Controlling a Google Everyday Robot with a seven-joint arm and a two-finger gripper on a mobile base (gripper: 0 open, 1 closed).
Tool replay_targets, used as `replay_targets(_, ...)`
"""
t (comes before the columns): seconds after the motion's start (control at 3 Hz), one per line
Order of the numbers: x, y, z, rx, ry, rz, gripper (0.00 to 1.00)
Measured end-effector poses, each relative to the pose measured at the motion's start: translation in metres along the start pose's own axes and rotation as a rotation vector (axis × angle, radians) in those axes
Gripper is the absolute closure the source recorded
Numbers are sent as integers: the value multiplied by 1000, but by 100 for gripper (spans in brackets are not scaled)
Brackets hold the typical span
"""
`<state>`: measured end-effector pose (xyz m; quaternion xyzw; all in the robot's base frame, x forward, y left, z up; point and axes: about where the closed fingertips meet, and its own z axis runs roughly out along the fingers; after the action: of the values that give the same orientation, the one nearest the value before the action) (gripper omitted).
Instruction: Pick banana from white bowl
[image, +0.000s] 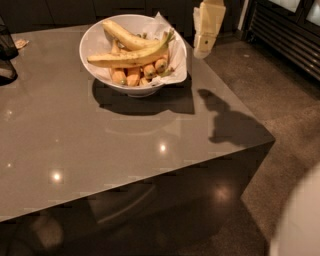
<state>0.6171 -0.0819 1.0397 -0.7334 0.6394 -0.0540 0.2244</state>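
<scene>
Long banana (127, 58) lies across the white bowl (92, 42), stem tip toward 2 o'clock, on top of small orange pieces (132, 76). Second banana (125, 35) lies behind it, at 12 o'clock. Paper lining (176, 55) sticks out over the rim at 3 o'clock. Bowl stands on the grey bench (100, 150), toward its far edge. End effector (203, 47) hangs at 2 o'clock of the bowl, apart from it, pointing down; wide or narrow, cannot tell. Its shadow (225, 120) falls on the bench at 4 o'clock.
</scene>
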Motion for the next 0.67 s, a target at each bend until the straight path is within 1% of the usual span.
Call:
replay_targets(0.33,-22,-20,21,-28,-13,-45,14)
replay_targets(0.67,-43,-35,45,-48,-23,-79,15)
